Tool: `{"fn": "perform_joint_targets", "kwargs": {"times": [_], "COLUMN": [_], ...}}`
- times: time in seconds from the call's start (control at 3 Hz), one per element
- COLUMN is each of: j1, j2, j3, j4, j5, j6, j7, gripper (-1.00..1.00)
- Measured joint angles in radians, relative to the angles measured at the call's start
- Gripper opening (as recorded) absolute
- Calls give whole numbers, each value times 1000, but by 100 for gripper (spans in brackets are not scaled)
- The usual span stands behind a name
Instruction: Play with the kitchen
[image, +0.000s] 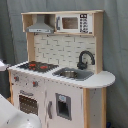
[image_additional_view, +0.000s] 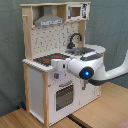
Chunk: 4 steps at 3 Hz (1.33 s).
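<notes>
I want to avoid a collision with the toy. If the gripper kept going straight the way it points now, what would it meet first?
Most likely the kitchen: in the second exterior view the gripper points toward the second exterior view's left, at the stovetop edge and front corner. Depth is unclear, so it may already be touching.
</notes>
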Motion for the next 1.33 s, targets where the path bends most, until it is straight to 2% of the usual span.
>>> {"fn": "perform_joint_targets", "kwargs": {"times": [0.67, 1.33], "j1": [1, 3], "j2": [-55, -59], "j3": [0, -1], "j4": [-23, -92], "j5": [-119, -243], "j6": [155, 259], "j7": [121, 254], "gripper": [100, 100]}}
